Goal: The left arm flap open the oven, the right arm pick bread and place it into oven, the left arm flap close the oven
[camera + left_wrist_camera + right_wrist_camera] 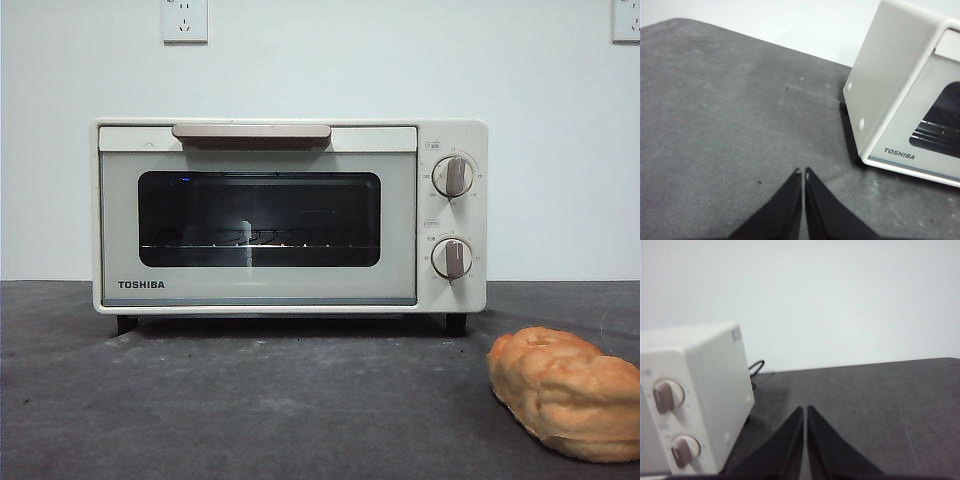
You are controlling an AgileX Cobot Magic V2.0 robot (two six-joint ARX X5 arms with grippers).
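The oven [290, 215] is shut on the table [250, 400]. The bread [568, 392] is positioned before its knob side. Left gripper [801, 173] and right gripper [805, 410] are closed, empty, beside the oven, apart from the bread.

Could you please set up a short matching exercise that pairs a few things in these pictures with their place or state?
Things:
1. oven door
2. bread
3. left tool
4. knobs

Places or states:
A. lying on the table in front of the oven's knob side
B. shut, empty, over the table beside the oven's plain side
C. closed
D. stacked one above the other beside the door

Pairs: 1-C, 2-A, 3-B, 4-D
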